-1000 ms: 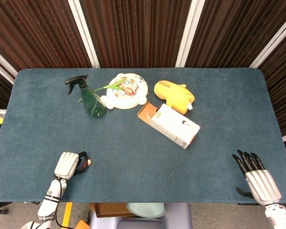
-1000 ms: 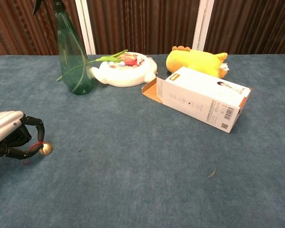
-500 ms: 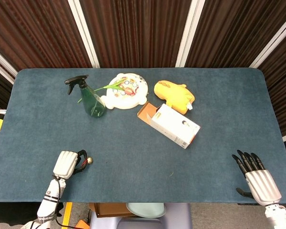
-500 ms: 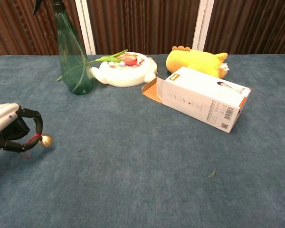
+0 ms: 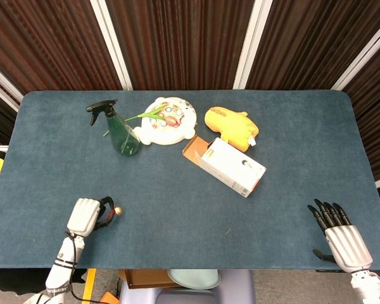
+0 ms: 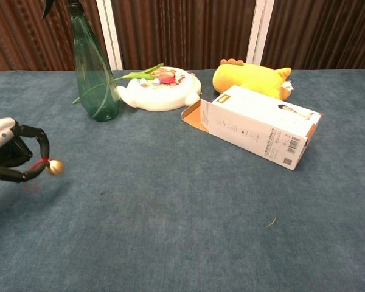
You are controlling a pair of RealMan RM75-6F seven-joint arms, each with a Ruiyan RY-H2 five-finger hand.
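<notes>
Small shiny gold bell with a red string, pinched in the left hand.

The small gold bell (image 6: 55, 167) sticks out from the fingertips of the left hand (image 6: 9, 159), just above the blue bench (image 6: 182, 207) near its left front corner. The right hand (image 5: 342, 237) rests far away, fingers apart, holding nothing.
</notes>
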